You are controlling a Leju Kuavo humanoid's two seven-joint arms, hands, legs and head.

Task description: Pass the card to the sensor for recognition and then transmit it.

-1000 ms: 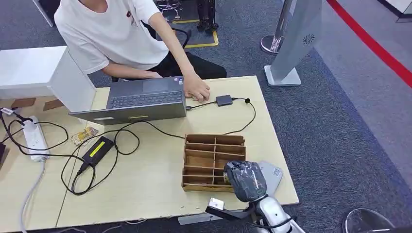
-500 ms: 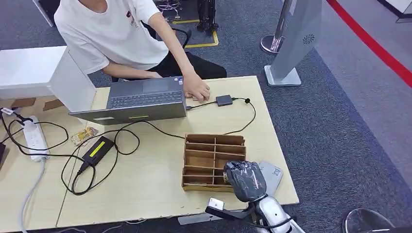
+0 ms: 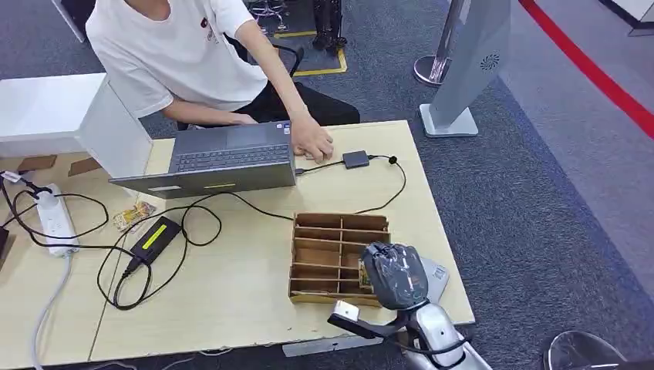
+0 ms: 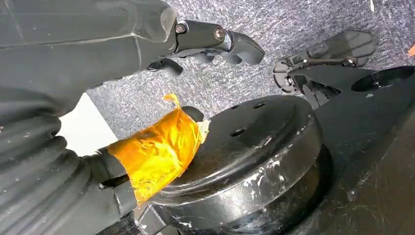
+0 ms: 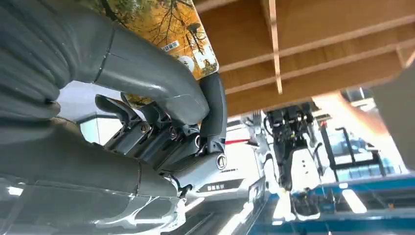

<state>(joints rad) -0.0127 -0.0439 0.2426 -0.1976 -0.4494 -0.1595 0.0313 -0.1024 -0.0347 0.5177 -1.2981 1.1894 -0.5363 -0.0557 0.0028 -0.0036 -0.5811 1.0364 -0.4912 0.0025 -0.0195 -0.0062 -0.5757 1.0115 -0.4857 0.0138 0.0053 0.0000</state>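
My right hand (image 3: 395, 275) hovers at the near right corner of the wooden slotted box (image 3: 339, 256). In the right wrist view its thumb and fingers (image 5: 213, 110) pinch a card (image 5: 181, 29) printed with yellow autumn trees, close against the box's dividers (image 5: 318, 54). A yellowish edge of the card (image 3: 362, 277) peeks out beside the hand. The sensor (image 3: 355, 159), a small dark box on a cable, lies at the table's far side beside the laptop (image 3: 224, 158). My left hand (image 4: 122, 73) hangs over the floor, fingers apart and holding nothing, orange tape around its thumb (image 4: 156, 147).
A person in a white shirt sits behind the laptop, one hand (image 3: 311, 143) resting next to the sensor. A grey flat device (image 3: 436, 275) lies right of the box. A power brick (image 3: 156, 237), cables and a power strip (image 3: 54, 220) cover the table's left part.
My right hand has shifted slightly to the right and away from me along the box's near corner. The person and the sensor have stayed put.
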